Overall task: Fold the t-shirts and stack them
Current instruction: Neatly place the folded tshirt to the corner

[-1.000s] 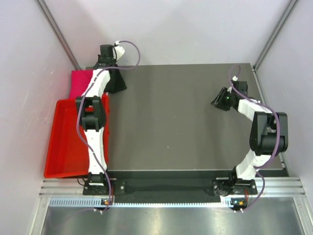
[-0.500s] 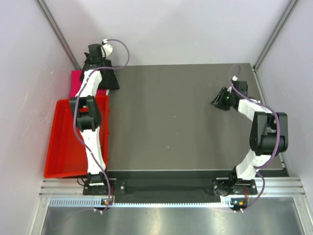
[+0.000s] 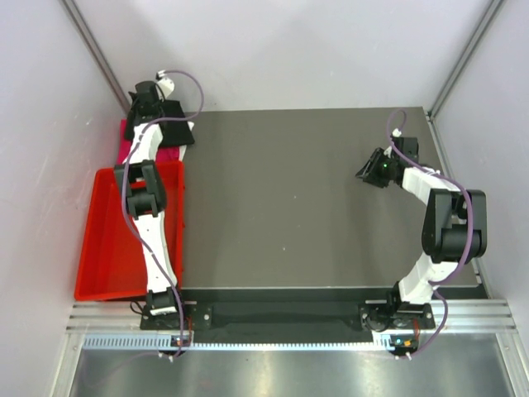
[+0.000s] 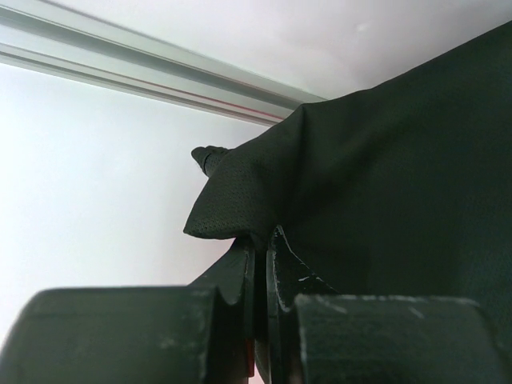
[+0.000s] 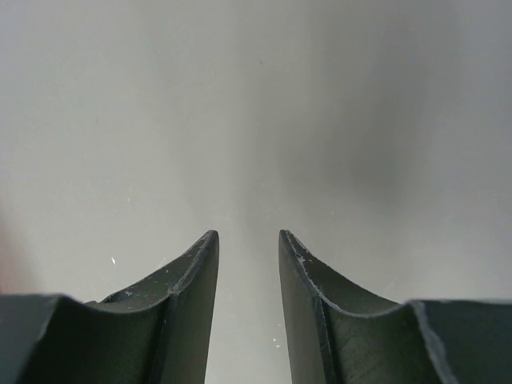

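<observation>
The jaws of the left gripper (image 4: pixel 260 240) are pressing together on a fold of the black t-shirt (image 4: pixel 384 160), with only a thin slit showing between the two fingers (image 4: pixel 240 276). A small bunched corner of the cloth is sticking out just above the pinch, and the rest of the shirt is spreading away to the right in the left wrist view, in front of a white wall and a metal rail (image 4: pixel 144 76).

From above, the left gripper (image 3: pixel 159 106) is reaching to the far left corner of the surface (image 3: pixel 289 207), and the black t-shirt (image 3: pixel 172 126) is hanging beneath it as a compact dark shape. It is overlapping the magenta-pink t-shirt (image 3: pixel 128 142), which is lying at the far left, just beyond the red tray (image 3: pixel 103 248). Whether the black cloth is touching the pink one cannot be told.

The jaws of the right gripper (image 5: pixel 248 240) are standing apart with nothing between them, pointing at bare grey surface. In the top view the right gripper (image 3: pixel 369 171) is hovering over the right side, well apart from both shirts.
</observation>
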{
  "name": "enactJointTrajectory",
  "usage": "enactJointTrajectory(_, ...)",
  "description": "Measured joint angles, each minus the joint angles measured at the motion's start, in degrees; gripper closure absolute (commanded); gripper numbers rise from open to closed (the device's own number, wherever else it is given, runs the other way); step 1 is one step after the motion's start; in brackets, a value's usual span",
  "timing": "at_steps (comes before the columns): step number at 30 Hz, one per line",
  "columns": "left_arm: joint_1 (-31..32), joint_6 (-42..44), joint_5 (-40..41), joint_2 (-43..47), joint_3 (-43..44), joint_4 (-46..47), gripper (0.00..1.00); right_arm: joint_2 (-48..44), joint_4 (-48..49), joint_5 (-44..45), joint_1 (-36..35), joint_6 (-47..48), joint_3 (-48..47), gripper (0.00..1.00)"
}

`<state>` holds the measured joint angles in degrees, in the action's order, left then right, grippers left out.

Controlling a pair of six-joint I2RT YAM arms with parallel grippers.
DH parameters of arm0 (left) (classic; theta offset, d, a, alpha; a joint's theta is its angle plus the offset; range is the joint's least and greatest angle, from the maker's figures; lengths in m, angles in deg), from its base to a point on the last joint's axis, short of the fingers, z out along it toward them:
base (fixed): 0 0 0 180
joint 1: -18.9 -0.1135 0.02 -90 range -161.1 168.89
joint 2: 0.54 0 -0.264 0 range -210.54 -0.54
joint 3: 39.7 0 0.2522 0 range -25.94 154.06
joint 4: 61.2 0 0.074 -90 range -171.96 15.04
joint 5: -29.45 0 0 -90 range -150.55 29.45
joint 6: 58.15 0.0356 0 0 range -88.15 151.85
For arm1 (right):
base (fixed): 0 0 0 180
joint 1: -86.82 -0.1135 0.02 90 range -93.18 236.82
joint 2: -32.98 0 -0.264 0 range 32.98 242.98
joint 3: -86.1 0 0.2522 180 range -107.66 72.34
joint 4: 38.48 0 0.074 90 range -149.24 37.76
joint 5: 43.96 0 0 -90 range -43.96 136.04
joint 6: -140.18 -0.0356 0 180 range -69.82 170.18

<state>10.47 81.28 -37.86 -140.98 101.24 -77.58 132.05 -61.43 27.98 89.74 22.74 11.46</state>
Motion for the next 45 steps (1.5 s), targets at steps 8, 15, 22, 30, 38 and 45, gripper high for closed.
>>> enactJointTrajectory(8,-2.64,-0.42,-2.16,-8.2,6.01,2.56,1.0,0.0,-0.94,0.02,0.0,0.04,-1.31,0.64)
enactJointTrajectory(15,-3.1,-0.39,-3.21,-9.25,7.1,5.4,1.0,0.0,-1.64,0.46,0.0,0.46,-1.49,0.63)
enactJointTrajectory(22,-3.1,0.5,-1.6,-11.34,9.9,10.88,0.4,0.0,-2.43,0.5,0.0,0.9,-1.51,0.61)
enactJointTrajectory(30,-2.62,-1.01,-0.83,-7.32,1.49,11.78,0.39,-0.02,-2.49,0.17,0.0,0.87,-1.49,0.61)
enactJointTrajectory(38,1.7,-7.74,-16.44,10.64,-18.69,-3.56,0.41,-2.1,-1.51,-0.76,0.0,0.85,-0.02,0.62)
enactJointTrajectory(45,8.68,-8.76,-23.32,16.15,-22.16,-8.87,0.38,-3.1,-1.07,-1.7,0.0,0.87,1.46,0.62)
